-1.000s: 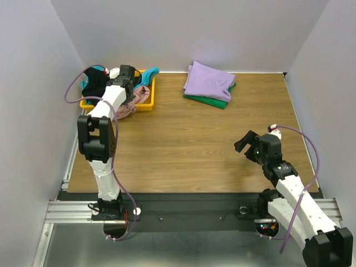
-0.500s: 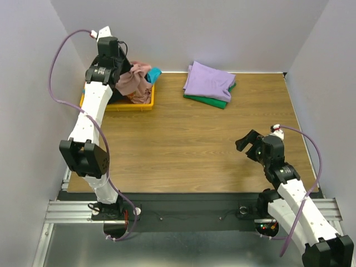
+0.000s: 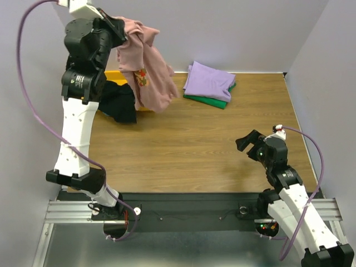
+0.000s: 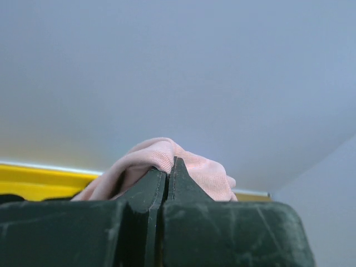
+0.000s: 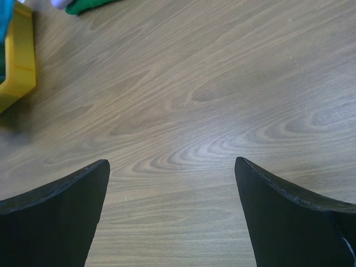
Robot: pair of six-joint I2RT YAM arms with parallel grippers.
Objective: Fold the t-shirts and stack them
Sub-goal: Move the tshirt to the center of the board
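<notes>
The right jaws are hovering wide open above the near worktop (image 3: 194, 150). Farther back, the left jaws are clamping the dusty-pink t-shirt (image 3: 150, 72) high above the yellow bin (image 5: 19, 61); the lavender t-shirt (image 3: 208, 80) is lying on the green t-shirt (image 3: 208, 102).

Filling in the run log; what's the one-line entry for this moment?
left tool: shut on pink t-shirt, held high near yellow bin | right tool: open, empty, above table | stack: lavender t-shirt on green t-shirt

top external: high behind the bases, looking down on whole table (image 3: 194, 150). left wrist: close, facing back wall (image 4: 178, 67); shares pink t-shirt (image 4: 183, 164) with top. right wrist: near, tilted down at table.
</notes>
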